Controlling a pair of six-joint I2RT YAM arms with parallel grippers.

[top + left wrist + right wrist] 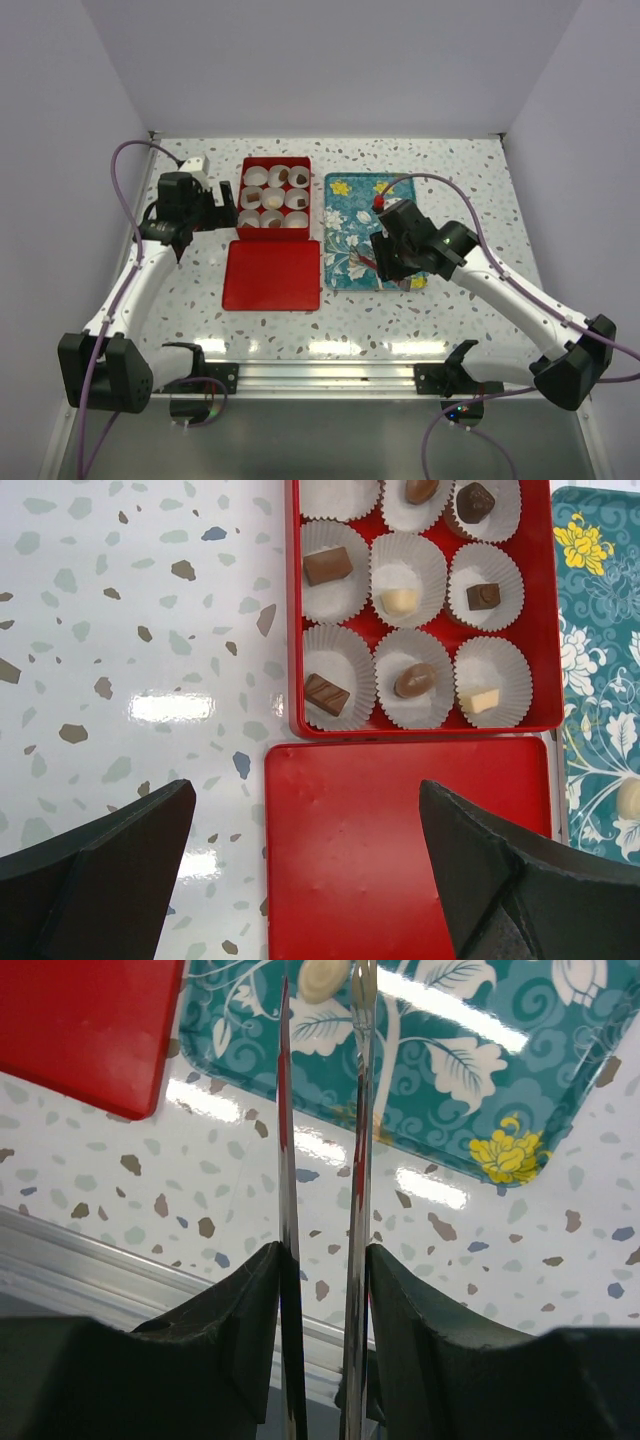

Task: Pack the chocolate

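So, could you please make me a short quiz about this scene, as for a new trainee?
1. True or false: the red lid is closed on the red box.
2. Choose one: the right gripper is shut on A) a spoon, B) metal tweezers, C) a brown candy.
3. Fill the gap: a cream chocolate lies on the ____ tray, not in the box.

Key:
1. False; the lid lies flat in front of the box.
2. B.
3. teal.
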